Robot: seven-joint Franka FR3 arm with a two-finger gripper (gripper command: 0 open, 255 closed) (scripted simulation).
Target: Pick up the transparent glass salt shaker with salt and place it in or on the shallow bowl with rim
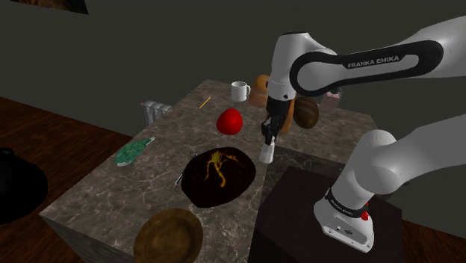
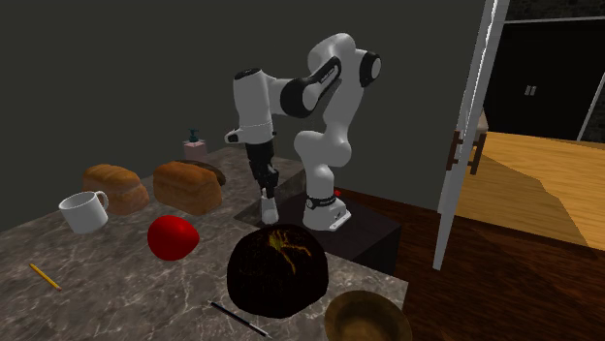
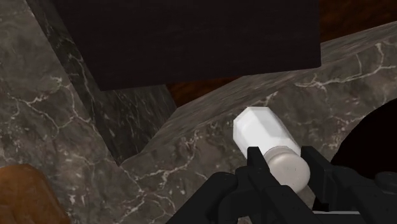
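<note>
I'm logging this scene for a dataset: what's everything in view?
salt shaker: one, white, clasped by the gripper
shallow bowl: one, brown, table corner
dark dish: one, black and gold, mid-table
round thing: one, red, beyond the dish
mug: one, white, far edge
bread loaves: two, brown, near the mug
pencil: one, yellow, near the mug
teal thing: one, teal, table's edge
table: one, dark marble, under all
stand: one, dark, beside the table
arm: one, white, on the stand
gripper: one, black, shut on the salt shaker
</note>
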